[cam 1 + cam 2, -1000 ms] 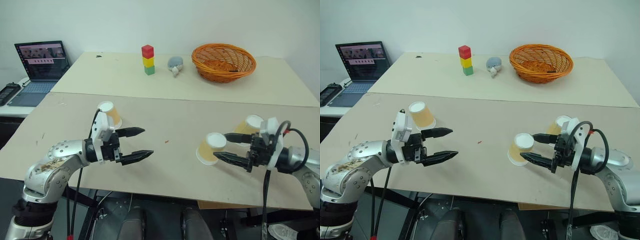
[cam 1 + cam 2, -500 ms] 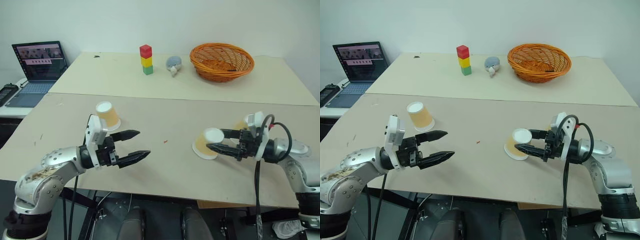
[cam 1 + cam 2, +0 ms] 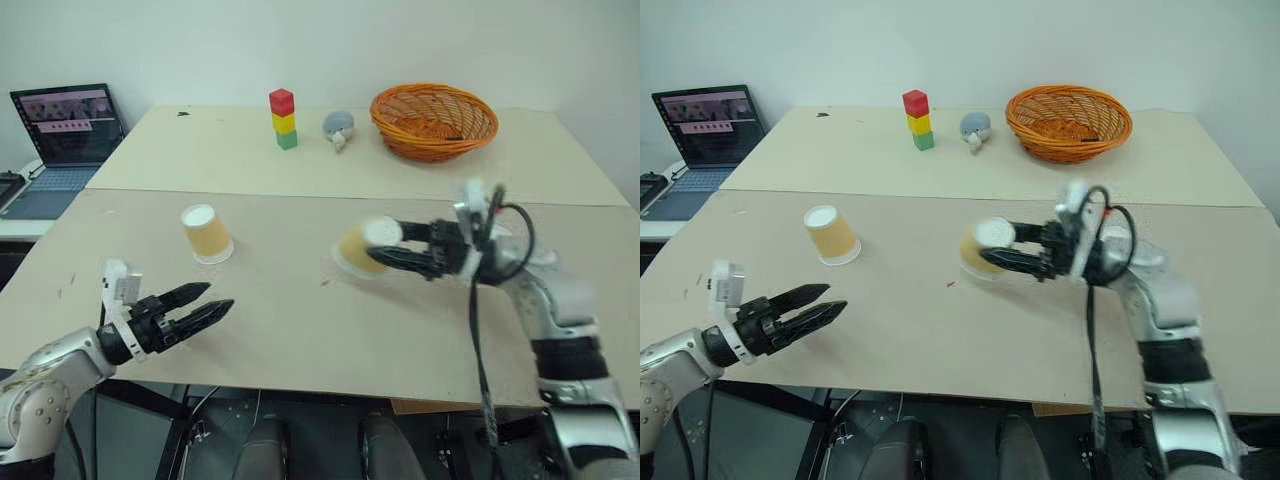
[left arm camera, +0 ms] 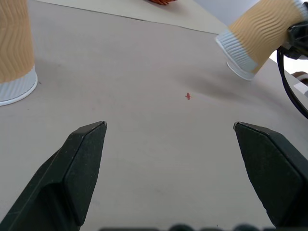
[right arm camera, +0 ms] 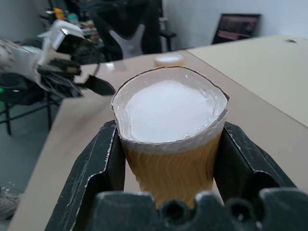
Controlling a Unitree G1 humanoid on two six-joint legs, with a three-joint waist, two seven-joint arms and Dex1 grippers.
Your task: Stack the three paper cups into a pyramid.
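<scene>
The three paper cups are not a pyramid yet, so here is where you find each one.

Start with the big things. The table [image 3: 300,330] is wide and tan, and both of your arms reach over it.

Your right gripper [image 3: 395,247] is squeezed tight on one cup [image 3: 358,246]. This held cup is upside down and tipped over, with its white base pointing at the fingers' tips and its wide rim leaning away toward your left side. In the right wrist view the two black fingers [image 5: 98,163] press on both sides of it. It looks lifted a little off the table, but you cannot be sure.

Your left gripper [image 3: 195,307] is wide open and holds nothing. It points across the table toward your right.

The standing cup [image 3: 207,233] sits upside down on the table, wide rim down. It is near your left gripper, a bit farther out and just past the fingertips. From your right gripper it is well off to the left.

The third cup is hidden behind your right arm, so you cannot see where it is.

For the next move, carry the held cup left, toward the standing cup. Turn it straight up and down first.
</scene>
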